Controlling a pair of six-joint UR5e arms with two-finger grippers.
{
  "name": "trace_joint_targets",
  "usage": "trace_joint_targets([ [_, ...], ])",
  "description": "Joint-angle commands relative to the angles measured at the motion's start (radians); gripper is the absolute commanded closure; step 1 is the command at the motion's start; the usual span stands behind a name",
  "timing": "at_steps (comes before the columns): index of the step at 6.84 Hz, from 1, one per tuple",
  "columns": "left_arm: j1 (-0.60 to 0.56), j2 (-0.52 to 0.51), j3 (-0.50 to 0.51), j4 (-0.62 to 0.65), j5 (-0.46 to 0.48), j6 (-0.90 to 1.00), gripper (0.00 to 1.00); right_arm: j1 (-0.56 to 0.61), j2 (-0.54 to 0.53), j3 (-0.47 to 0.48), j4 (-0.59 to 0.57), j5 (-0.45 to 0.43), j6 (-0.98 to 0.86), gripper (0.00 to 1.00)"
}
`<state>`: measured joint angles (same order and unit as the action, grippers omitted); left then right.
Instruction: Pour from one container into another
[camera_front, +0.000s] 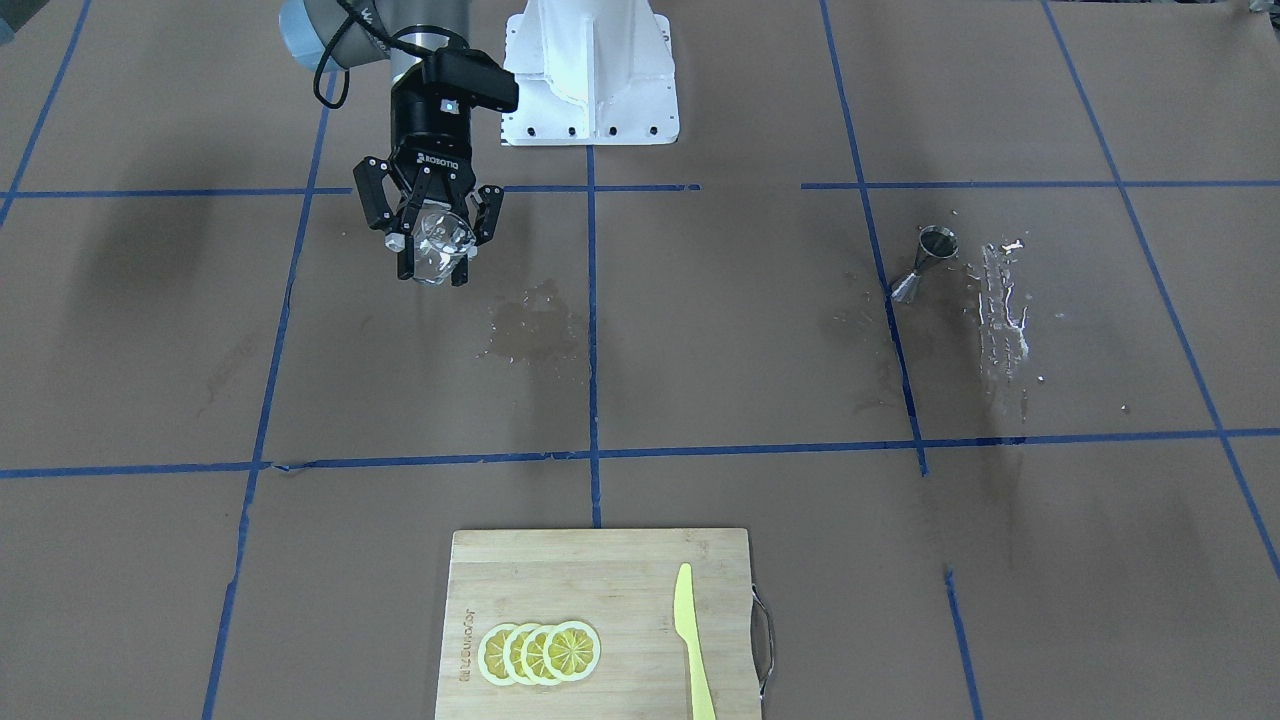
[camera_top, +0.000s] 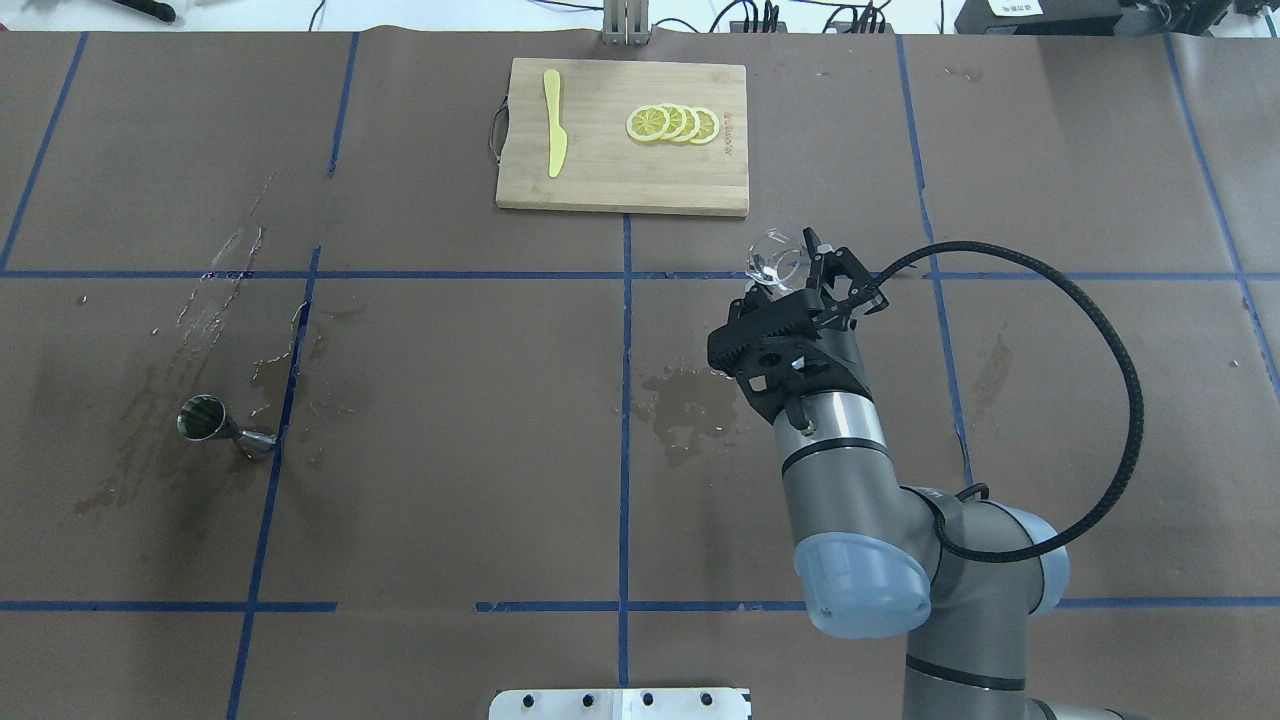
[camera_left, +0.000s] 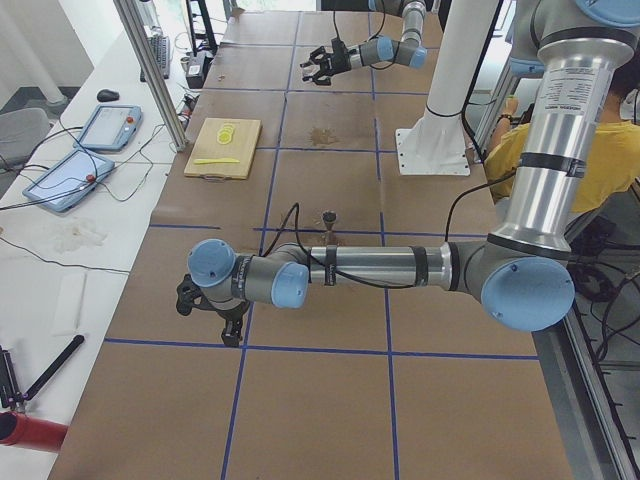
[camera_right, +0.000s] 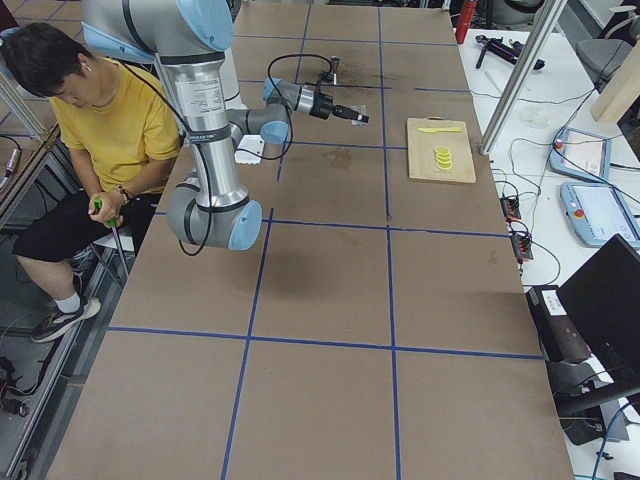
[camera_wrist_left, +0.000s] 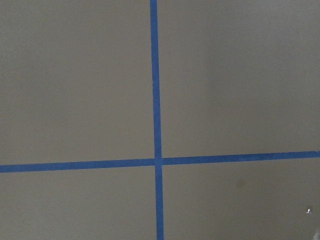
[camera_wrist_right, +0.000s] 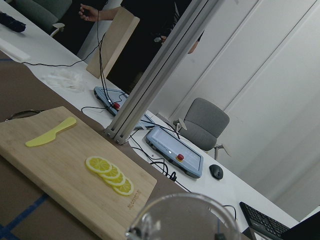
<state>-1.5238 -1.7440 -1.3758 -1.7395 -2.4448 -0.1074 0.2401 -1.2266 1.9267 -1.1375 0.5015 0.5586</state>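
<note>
A small clear glass (camera_front: 441, 246) hangs above the table, tilted, with my right gripper (camera_front: 436, 262) shut on it. From overhead the glass (camera_top: 775, 262) sticks out past the gripper (camera_top: 797, 272) towards the cutting board. Its rim (camera_wrist_right: 184, 214) fills the bottom of the right wrist view. The steel hourglass jigger (camera_front: 925, 264) stands far off on the table's other half, beside a tape line (camera_top: 216, 424). My left gripper (camera_left: 214, 308) shows only in the exterior left view, low over the table; it is open.
A wooden cutting board (camera_front: 560, 570) at the table's operator side carries lemon slices (camera_front: 540, 652) and a yellow knife (camera_front: 692, 640). Wet stains (camera_front: 530, 325) mark the paper at mid-table and around the jigger. The white robot base (camera_front: 590, 70) stands at the robot's edge.
</note>
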Motion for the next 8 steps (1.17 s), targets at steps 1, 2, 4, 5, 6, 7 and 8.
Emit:
trace_joint_targets([
  [1, 0.001, 0.014, -0.02, 0.0, 0.003, -0.005, 0.0, 0.018, -0.1, 0.001, 0.163, 0.017, -0.006, 1.0],
  [2, -0.001, 0.059, -0.06, 0.0, 0.003, -0.005, 0.0, 0.022, -0.131, 0.001, 0.214, 0.019, -0.003, 1.0],
  [4, -0.003, 0.126, -0.117, -0.002, 0.004, -0.003, 0.0, 0.027, -0.175, -0.002, 0.27, 0.017, 0.017, 1.0],
  [5, -0.001, 0.126, -0.115, 0.0, 0.004, -0.003, 0.0, 0.027, -0.229, -0.003, 0.318, 0.012, 0.026, 1.0],
  [6, -0.001, 0.126, -0.117, 0.0, 0.003, -0.003, 0.0, 0.031, -0.278, -0.003, 0.344, 0.009, 0.067, 1.0],
  [7, -0.001, 0.124, -0.118, 0.0, 0.003, -0.005, 0.0, 0.039, -0.296, -0.005, 0.351, 0.009, 0.123, 1.0],
  [8, 0.001, 0.124, -0.118, -0.002, 0.003, -0.005, 0.0, 0.039, -0.306, -0.008, 0.354, 0.015, 0.232, 1.0],
])
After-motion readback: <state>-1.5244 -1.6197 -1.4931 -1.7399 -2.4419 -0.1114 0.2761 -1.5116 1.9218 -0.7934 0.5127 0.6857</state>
